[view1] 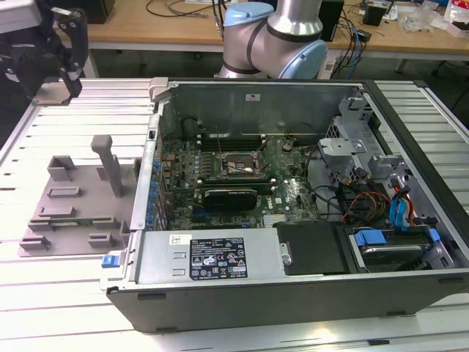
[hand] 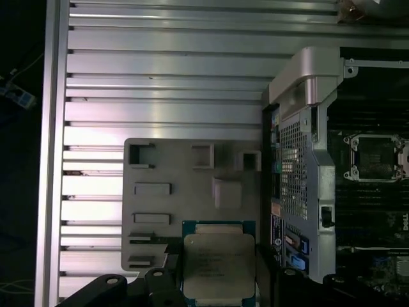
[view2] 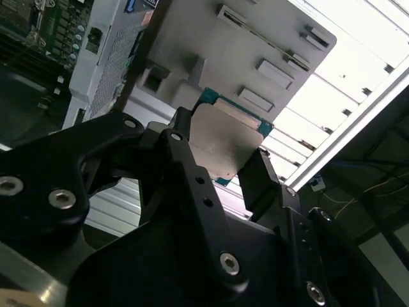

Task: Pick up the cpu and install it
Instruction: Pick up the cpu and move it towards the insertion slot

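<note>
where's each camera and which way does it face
exterior view: off the arm, looking down on the open computer case and grey tray; arm and claw show.
first wrist view: on the wrist, looking down past the claw at chip and tray.
second wrist view: on the wrist, slanting along the fingers to the chip.
shared: both wrist views show the claw gripping the chip.

arm (view1: 275, 33): silver-grey tubular joints with pale blue end caps (view1: 245, 15). gripper (view2: 220, 150), second wrist view: matte black angular linkage plates with rounded pivots, fastened by silver socket-head screws (view2: 62, 198) set in recesses.
</note>
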Robot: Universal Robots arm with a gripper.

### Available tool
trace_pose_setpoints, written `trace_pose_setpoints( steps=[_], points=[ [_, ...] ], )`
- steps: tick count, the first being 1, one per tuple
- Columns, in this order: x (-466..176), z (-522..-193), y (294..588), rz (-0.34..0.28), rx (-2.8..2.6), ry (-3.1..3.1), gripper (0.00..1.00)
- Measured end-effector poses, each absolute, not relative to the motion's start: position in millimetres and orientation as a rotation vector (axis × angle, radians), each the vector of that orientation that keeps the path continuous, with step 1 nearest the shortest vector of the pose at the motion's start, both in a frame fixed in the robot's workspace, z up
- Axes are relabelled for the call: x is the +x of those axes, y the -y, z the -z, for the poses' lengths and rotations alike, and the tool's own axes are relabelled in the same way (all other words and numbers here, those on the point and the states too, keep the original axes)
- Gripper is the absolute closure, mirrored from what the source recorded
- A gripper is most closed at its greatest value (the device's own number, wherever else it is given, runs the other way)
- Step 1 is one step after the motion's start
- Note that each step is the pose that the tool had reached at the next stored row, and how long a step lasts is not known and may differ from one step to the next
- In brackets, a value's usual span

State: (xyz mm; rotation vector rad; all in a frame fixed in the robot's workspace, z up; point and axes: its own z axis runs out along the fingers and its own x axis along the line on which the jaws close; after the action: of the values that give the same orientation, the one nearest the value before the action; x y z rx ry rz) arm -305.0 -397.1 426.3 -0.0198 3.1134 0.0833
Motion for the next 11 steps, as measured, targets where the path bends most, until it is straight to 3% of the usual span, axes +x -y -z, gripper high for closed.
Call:
trace_pose_setpoints(
  steps=[11],
  points=[
    [-258, -426, 397, -0.083, -0.02, -3.114, 0.46]
  ],
)
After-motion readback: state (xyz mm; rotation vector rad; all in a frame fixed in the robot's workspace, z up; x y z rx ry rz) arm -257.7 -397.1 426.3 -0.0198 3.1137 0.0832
